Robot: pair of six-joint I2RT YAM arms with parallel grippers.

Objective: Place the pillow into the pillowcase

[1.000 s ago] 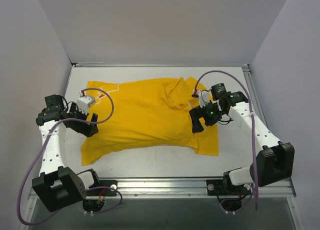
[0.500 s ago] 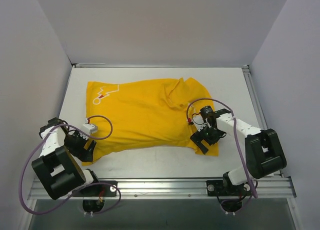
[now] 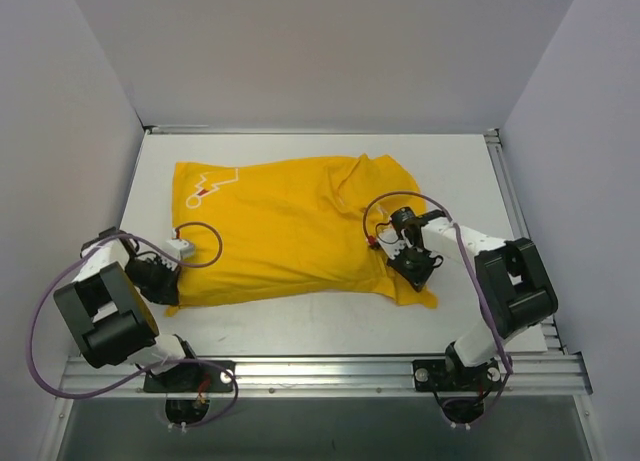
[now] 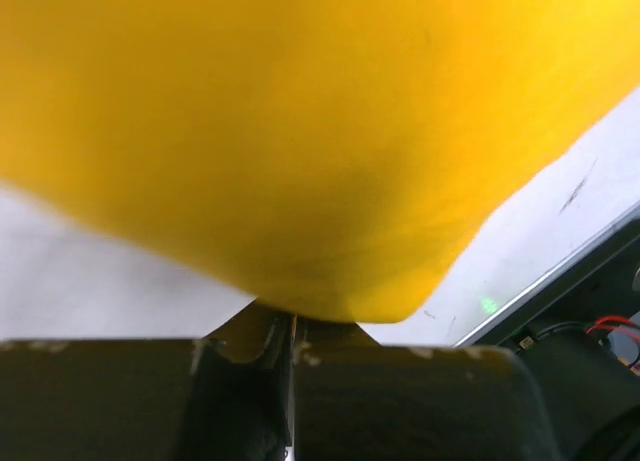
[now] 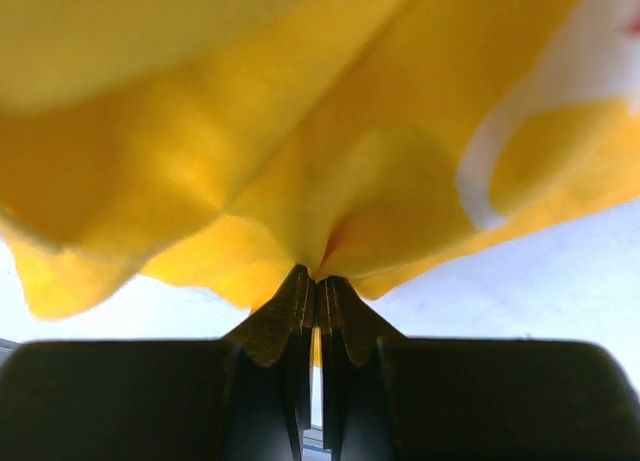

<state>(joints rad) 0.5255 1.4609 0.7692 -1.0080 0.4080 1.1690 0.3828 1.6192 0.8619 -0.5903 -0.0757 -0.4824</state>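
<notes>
The yellow pillowcase (image 3: 280, 231) lies spread and a little wrinkled on the white table, with a white-outlined print near its far left corner. The pillow is hidden; no white cushion shows in any view. My left gripper (image 3: 165, 286) sits at the case's near left corner, its jaws together on the yellow cloth (image 4: 300, 161) where they meet (image 4: 290, 326). My right gripper (image 3: 418, 269) is at the near right corner, shut on a pinched fold of the case (image 5: 320, 181), jaws meeting at the cloth (image 5: 318, 281).
The white table (image 3: 460, 171) is walled by grey panels at the back and both sides. A metal rail (image 3: 330, 366) runs along the near edge, holding both arm bases. Purple cables loop over each arm.
Both arms have folded back toward the near edge and dropped to the case's near corners. The near right flap still sticks out and the case looks much the same as before.
</notes>
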